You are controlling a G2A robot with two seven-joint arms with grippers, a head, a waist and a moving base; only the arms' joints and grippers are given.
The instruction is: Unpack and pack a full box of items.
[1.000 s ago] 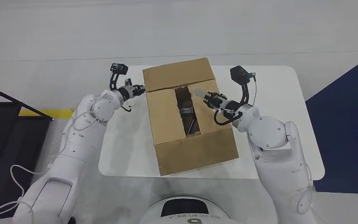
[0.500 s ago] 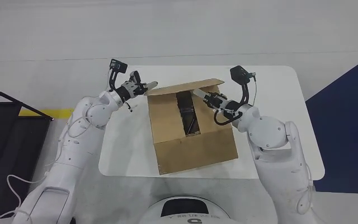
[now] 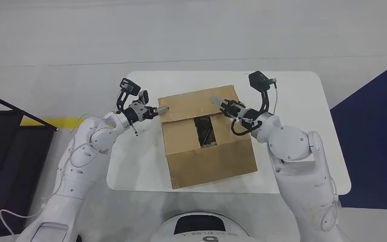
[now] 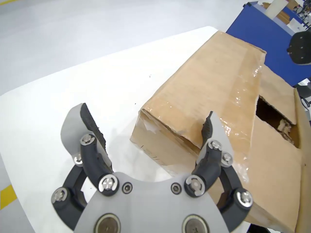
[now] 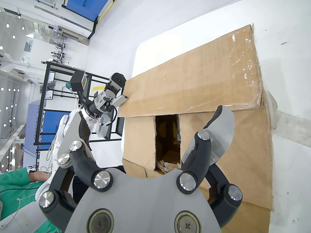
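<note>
Folded down since a second ago, the far flap (image 3: 193, 106) partly covers the opening. Left gripper (image 3: 161, 111), spread wide, sits at the far-left corner of the box (image 3: 208, 160), which lies central on the table (image 3: 296, 133), long axis near-to-far. The right gripper (image 3: 217, 103), wide too, is at the flap's right end.

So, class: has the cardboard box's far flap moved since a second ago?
Yes. The far flap has folded in towards the robot, covering part of the opening, no longer spread back over the white table.
</note>
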